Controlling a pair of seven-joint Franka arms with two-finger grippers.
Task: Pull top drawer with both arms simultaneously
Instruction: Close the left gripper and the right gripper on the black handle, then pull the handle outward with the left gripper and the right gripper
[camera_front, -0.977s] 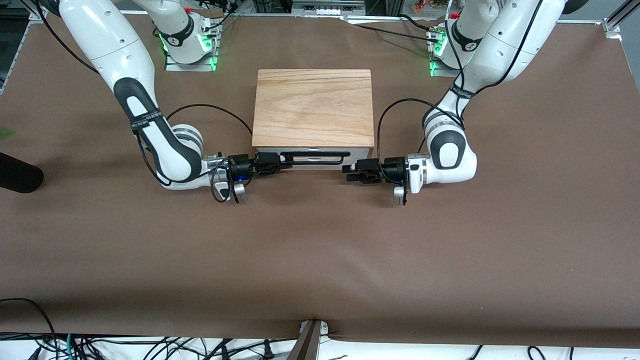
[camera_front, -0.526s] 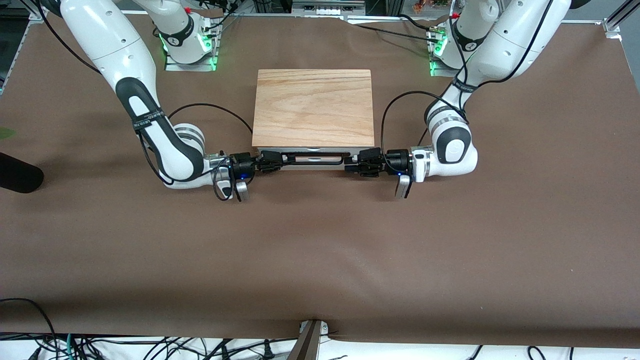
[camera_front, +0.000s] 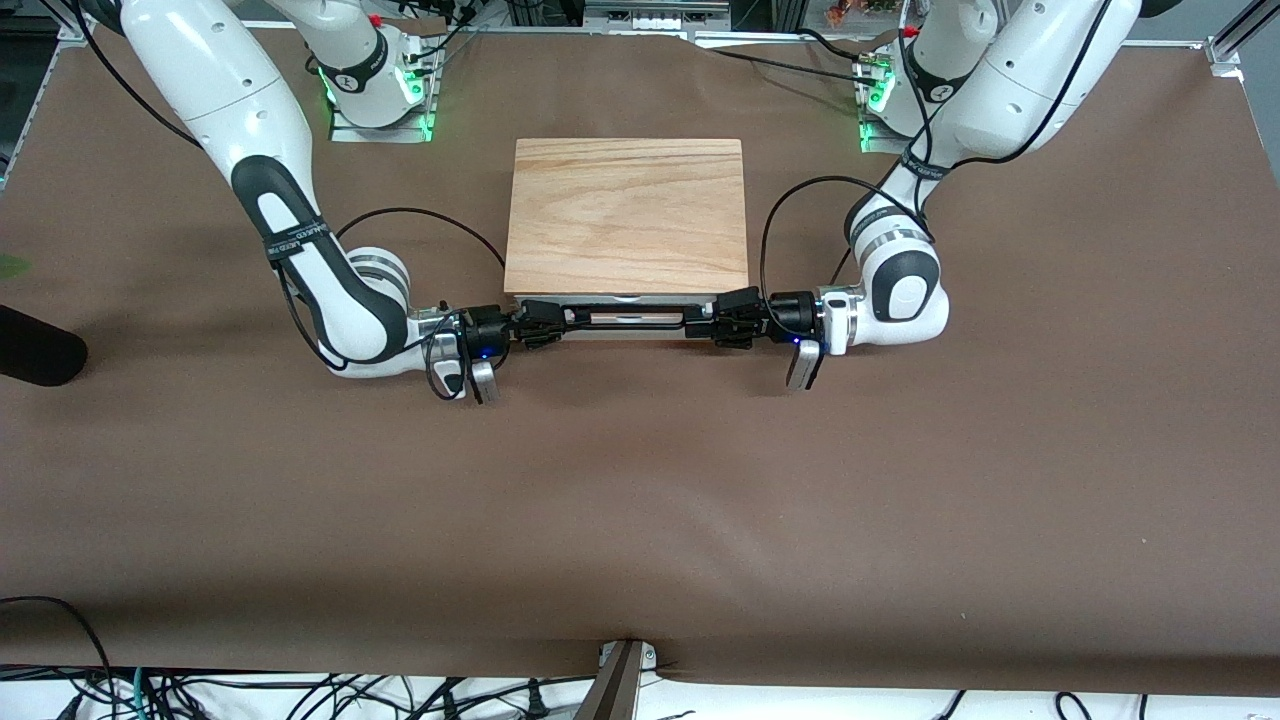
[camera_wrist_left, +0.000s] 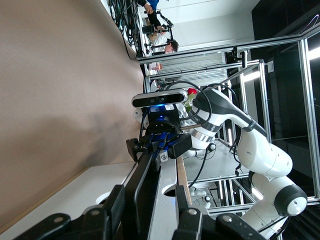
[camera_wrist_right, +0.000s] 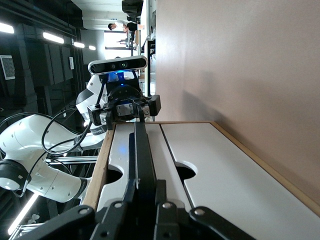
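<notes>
The shallow white-fronted top drawer (camera_front: 625, 318) sits at the front of the grained light-wood cabinet (camera_front: 628, 214), mid-bench between the two white jointed arms, and looks barely out, if at all. So one claw has still to close and the pull itself is left.

The left arm's black two-finger claw (camera_front: 722, 322) is still part open around the end of the long thin black bar handle (camera_front: 628, 313) toward the left arm. The right arm's black claw (camera_front: 542, 324) is clamped on the opposite end.

The drawer face is smooth and matte with rounded cutouts, and the handle is a slim rigid bar. The bench (camera_front: 640, 500) wears a soft, faintly creased brown covering.
</notes>
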